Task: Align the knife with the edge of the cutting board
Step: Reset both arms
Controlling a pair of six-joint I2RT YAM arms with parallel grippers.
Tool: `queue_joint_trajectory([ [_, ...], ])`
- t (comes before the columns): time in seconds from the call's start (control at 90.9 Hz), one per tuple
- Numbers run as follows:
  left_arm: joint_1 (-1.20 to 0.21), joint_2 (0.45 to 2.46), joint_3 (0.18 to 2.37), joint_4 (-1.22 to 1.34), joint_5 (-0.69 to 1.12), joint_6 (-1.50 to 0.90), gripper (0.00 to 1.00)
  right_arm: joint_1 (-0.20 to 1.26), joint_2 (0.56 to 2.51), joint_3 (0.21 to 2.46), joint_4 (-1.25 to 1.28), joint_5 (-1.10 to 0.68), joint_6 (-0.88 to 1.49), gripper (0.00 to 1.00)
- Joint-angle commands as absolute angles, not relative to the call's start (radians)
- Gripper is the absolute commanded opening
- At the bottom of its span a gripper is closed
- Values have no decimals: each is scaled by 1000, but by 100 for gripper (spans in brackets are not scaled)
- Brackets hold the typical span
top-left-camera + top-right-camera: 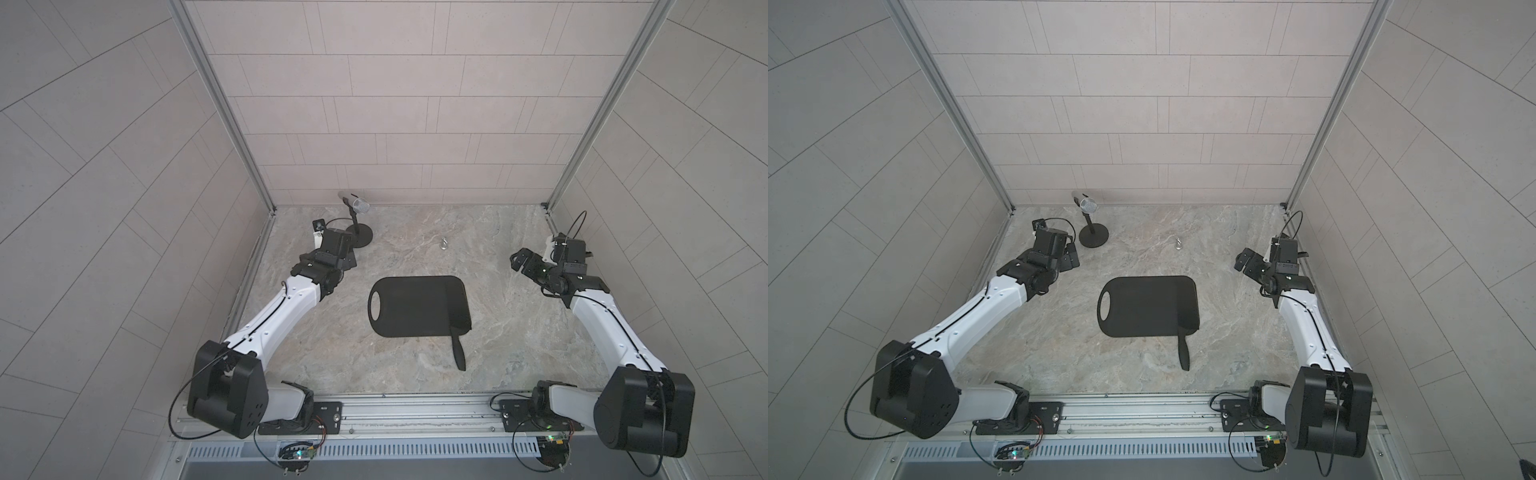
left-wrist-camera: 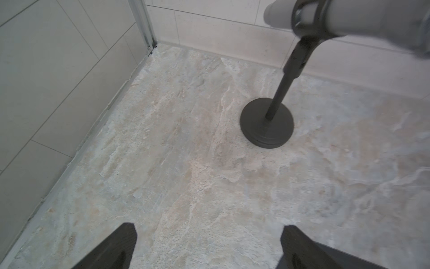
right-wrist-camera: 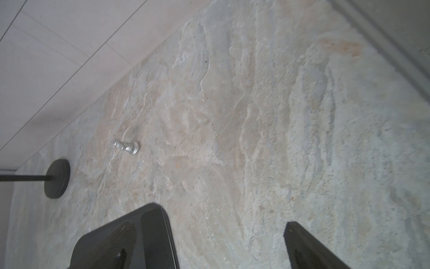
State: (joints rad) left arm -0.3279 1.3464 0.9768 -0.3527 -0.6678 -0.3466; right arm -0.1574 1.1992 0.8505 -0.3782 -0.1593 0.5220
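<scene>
The matte-black cutting board (image 1: 409, 305) (image 1: 1142, 305) lies flat mid-table, its oval handle hole toward the left. The black knife (image 1: 459, 353) (image 1: 1184, 354) rests with its broad blade on the board's right end, roughly along that short edge, and its slim handle sticks out past the near edge onto the table. My left gripper (image 1: 348, 259) (image 1: 1072, 261) (image 2: 209, 235) stands open and empty at the back left, a short way from the board. My right gripper (image 1: 519, 259) (image 1: 1244, 259) (image 3: 224, 219) stands open and empty at the back right. Both wrist views show a bit of the board, the right one also the knife's blade.
A microphone on a stand with a round black base (image 1: 359, 240) (image 1: 1094, 237) (image 2: 267, 123) (image 3: 57, 178) stands at the back left, close to my left gripper. A small silver metal piece (image 1: 444, 243) (image 1: 1178, 244) (image 3: 126, 147) lies behind the board. Tiled walls enclose three sides.
</scene>
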Motion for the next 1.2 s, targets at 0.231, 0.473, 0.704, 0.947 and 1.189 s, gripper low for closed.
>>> queue_joint_trajectory([
  [0.231, -294, 1388, 818, -64, -853, -200, 100, -179, 1264, 684, 29, 52, 558, 100],
  [0.473, -208, 1408, 712, 107, -782, -178, 100, -179, 1347, 591, 245, 128, 496, 100],
  [0.704, -174, 1421, 584, 385, -716, -92, 100, -180, 1402, 649, 238, 44, 466, 100],
  [0.947, -132, 1454, 510, 572, -576, -82, 100, -174, 1329, 511, 366, 112, 398, 100],
  [1.189, -130, 1507, 442, 742, -476, -44, 100, -171, 1398, 490, 473, 91, 338, 100],
])
